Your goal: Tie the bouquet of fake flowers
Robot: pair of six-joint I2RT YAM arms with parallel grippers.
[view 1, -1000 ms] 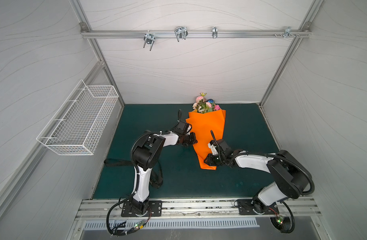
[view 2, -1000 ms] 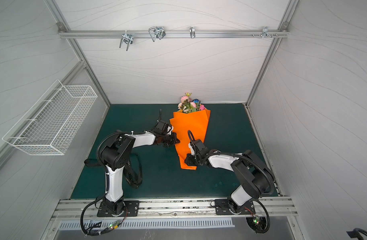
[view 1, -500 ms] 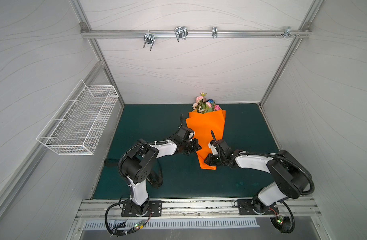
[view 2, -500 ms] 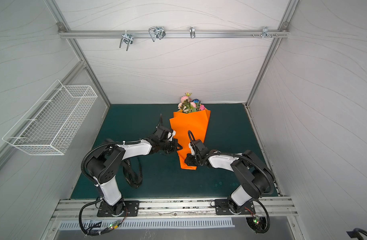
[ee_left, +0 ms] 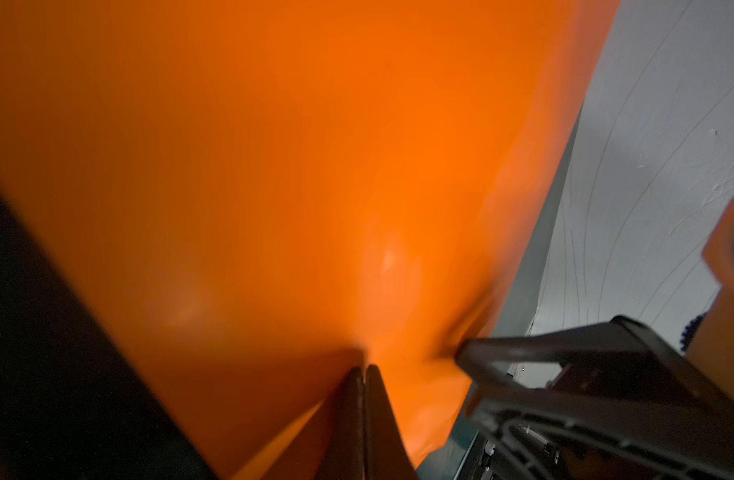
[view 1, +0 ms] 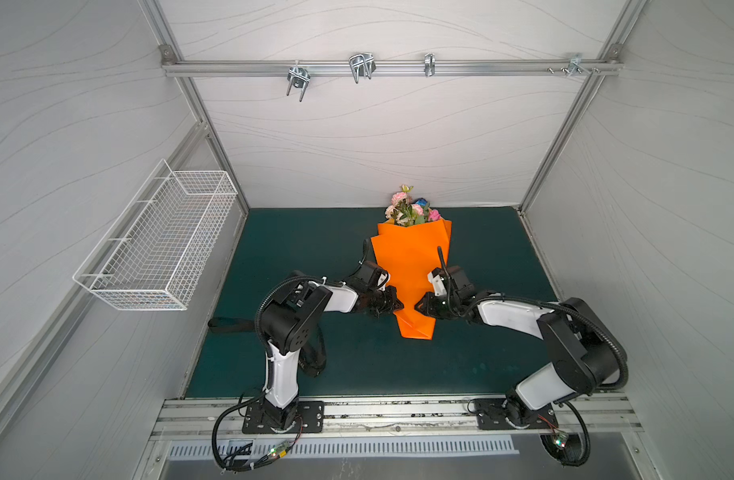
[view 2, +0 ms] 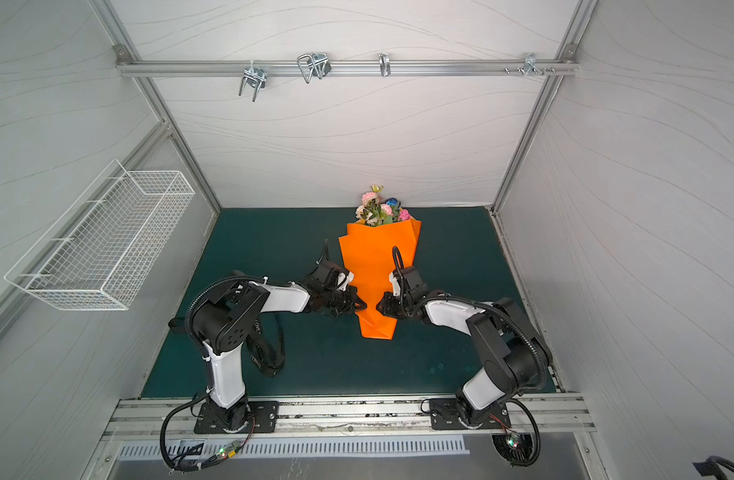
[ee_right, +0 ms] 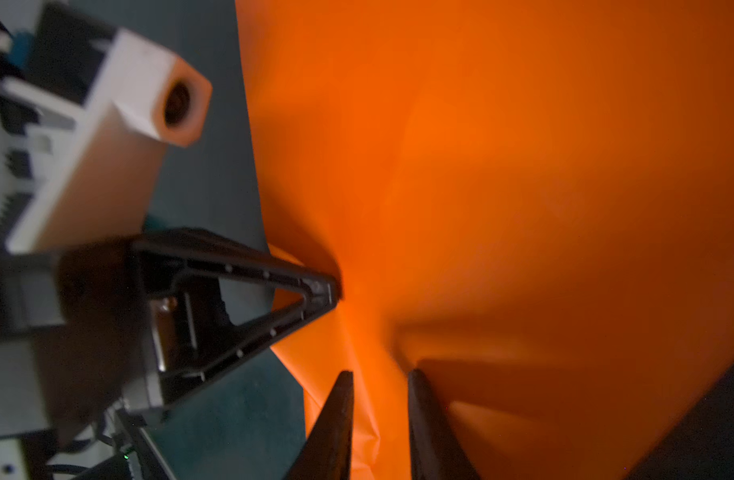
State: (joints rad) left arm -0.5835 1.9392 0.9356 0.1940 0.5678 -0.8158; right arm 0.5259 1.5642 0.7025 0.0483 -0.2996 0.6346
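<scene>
On the left wall hangs a white wire basket (view 1: 157,249), and nothing shows inside it. On the green surface (view 1: 315,249) below, a black ribbon (view 2: 255,353) lies loose under the left arm, well apart from the flowers, so the tie itself is not yet made.

The left end effector (view 1: 396,306) is closed, its tips pressed against the left edge of the orange wrapping paper (view 1: 411,257) at the cone's narrow part; nothing is visible between its jaws.

The bouquet of fake flowers (view 1: 409,208) sits in that cone. Its blooms poke out at the far end by the back wall, and its stems are hidden inside.

The right end effector (view 1: 419,306) meets the cone from the other side, jaws narrowly apart and holding nothing.

The step in hand looks like squeezing the wrap's neck. The next move likely calls for one arm to hold that neck while the other fetches the ribbon.
</scene>
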